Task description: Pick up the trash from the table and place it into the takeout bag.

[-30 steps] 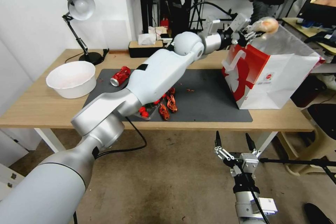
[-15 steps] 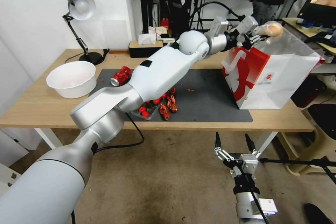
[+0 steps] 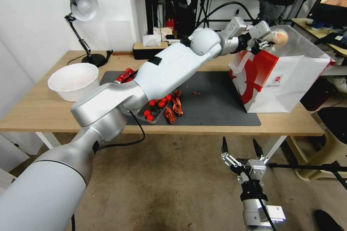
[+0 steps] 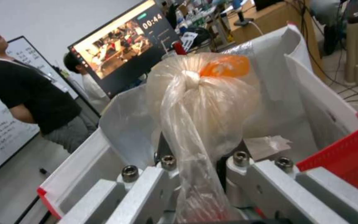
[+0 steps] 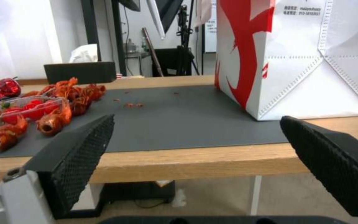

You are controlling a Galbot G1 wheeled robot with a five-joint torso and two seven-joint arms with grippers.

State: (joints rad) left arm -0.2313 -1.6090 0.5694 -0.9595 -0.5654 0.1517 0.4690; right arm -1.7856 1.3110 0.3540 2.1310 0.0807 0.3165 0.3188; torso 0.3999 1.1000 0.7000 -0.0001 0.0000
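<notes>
Now the left arm has moved further to the right than a second ago: the left gripper (image 3: 269, 39) then stood at the near edge of the bag (image 3: 289, 79), and it now hangs over the bag's open mouth and a little lower. The lump (image 3: 279, 37) has travelled with it. For the task this seems to mean that the carrying is almost done and only the release remains.

On the left part of the table (image 3: 36, 112) the white bowl (image 3: 74, 81) stands untouched. Beside it, on the mat (image 3: 217, 104), the red can (image 3: 124, 75) is partly hidden behind the arm; it is trash not yet collected. Near the mat's middle lie the crayfish shells (image 3: 173, 110) and tomatoes (image 3: 156, 106).

In the left wrist view the lump (image 4: 204, 102) sits just beyond the fingers (image 4: 137, 186), which are clamped on the twisted tail of its plastic wrap, so the lump itself stands out past the tips. Behind it the white inner walls of the bag (image 4: 307, 93) are seen, so the lump is above the opening and not yet inside.

The right gripper (image 3: 240, 153) waits low in front of the table, its fingers wide apart, holding nothing.
</notes>
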